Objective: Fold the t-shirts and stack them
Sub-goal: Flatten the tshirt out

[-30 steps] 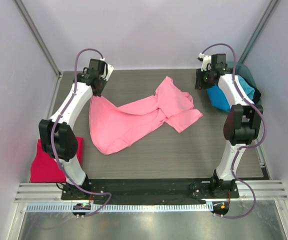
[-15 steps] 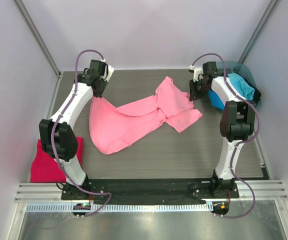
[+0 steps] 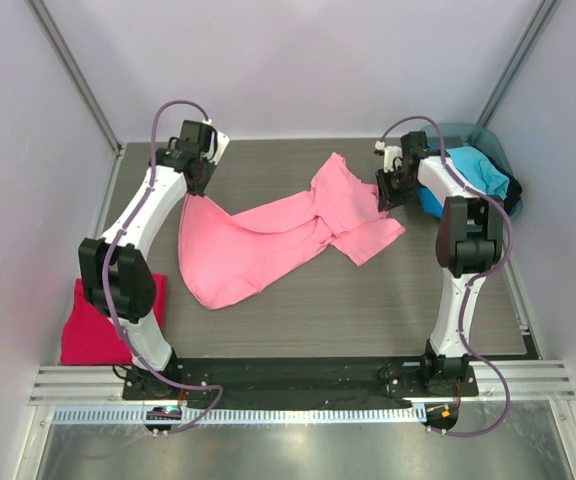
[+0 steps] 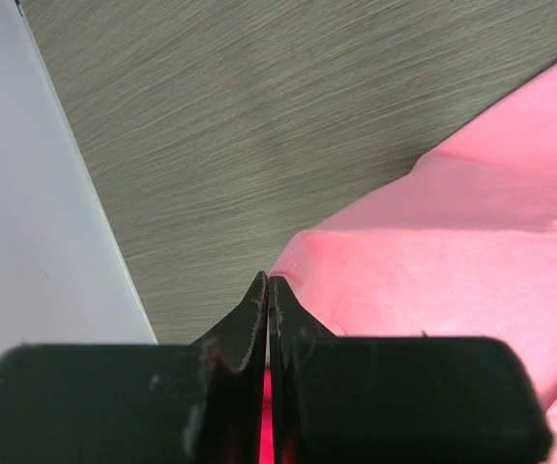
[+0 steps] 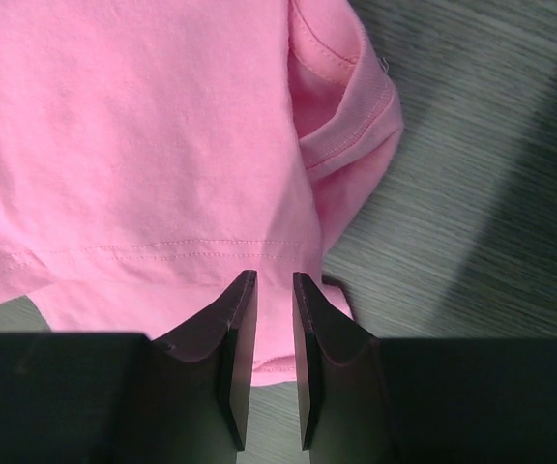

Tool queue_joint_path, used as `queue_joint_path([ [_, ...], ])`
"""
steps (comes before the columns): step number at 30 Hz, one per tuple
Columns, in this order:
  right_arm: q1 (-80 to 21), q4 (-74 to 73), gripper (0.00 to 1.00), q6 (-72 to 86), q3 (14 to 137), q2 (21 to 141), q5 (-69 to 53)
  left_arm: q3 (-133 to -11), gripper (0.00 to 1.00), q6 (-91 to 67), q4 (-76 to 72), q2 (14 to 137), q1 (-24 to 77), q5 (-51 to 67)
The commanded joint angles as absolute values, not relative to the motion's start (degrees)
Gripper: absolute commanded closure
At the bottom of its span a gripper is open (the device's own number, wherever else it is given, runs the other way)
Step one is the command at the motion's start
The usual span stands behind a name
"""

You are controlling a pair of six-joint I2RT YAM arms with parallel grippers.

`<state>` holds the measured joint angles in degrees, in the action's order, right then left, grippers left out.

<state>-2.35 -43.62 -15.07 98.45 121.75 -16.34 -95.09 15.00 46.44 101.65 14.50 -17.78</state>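
The light pink t-shirt [image 3: 268, 240] lies crumpled and stretched across the middle of the table. Its left corner is lifted by my left gripper [image 3: 190, 185]. In the left wrist view that gripper [image 4: 268, 280] is shut, with pink cloth [image 4: 453, 242] pinched between its fingers. My right gripper [image 3: 386, 190] hovers over the shirt's right edge. In the right wrist view it [image 5: 275, 280] stands open by a narrow gap above the hem and sleeve [image 5: 346, 126], holding nothing. A crimson t-shirt [image 3: 93, 325] lies folded at the front left. Blue and turquoise t-shirts [image 3: 468, 175] sit bunched at the back right.
A grey-teal round tub [image 3: 490, 140] holds the blue and turquoise cloth in the back right corner. White walls close in the table on the left, back and right. The left wall [image 4: 37, 242] runs close beside my left gripper.
My right gripper has swung left, away from the tub, to the pink shirt's right edge, and its jaws have narrowed a little. The left arm and the shirt have stayed put.
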Motion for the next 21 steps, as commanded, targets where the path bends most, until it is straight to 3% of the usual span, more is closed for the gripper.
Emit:
queue_joint_path([
  [1,-2.2,-43.8,0.73,-16.3,100.6,121.8,-14.9,-94.8,1.00,14.2,46.2,101.4,14.7,-17.7],
  [21,-2.2,-42.8,0.69,-16.4,101.5,123.9,-12.9,-94.1,1.00,14.0,46.2,101.6,14.9,-17.2],
])
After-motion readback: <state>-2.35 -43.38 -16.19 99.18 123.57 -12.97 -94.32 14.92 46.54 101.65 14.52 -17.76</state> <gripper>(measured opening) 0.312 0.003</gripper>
